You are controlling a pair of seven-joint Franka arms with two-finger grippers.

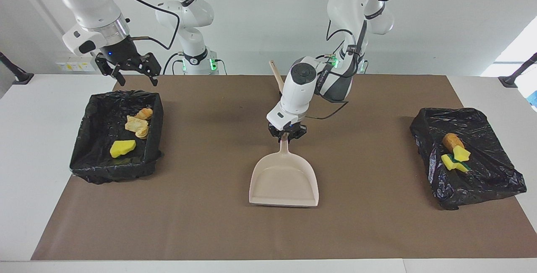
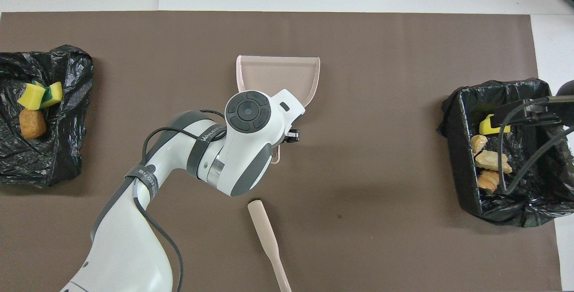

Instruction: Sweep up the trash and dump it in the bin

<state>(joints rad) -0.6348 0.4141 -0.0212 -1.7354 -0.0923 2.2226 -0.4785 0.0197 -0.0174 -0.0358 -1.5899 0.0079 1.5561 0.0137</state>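
The beige dustpan (image 1: 284, 180) lies flat mid-table, its mouth away from the robots; it also shows in the overhead view (image 2: 278, 74). My left gripper (image 1: 285, 136) is shut on its handle, low at the table. The black-lined bin (image 1: 82, 139) at the right arm's end holds trash: a yellow foam chunk (image 1: 122, 148), pale lumps (image 1: 136, 125) and an orange-brown lump (image 1: 145, 113). My right gripper (image 1: 138, 81) hangs open and empty over the bin. The brush's beige handle (image 2: 268, 242) lies nearer the robots than the dustpan; its bristles are out of view.
A crumpled black bag (image 1: 482, 172) at the left arm's end holds an orange-brown lump (image 1: 452, 141) and yellow foam pieces (image 1: 456, 159) with a bit of green. A brown mat (image 1: 201, 222) covers the table.
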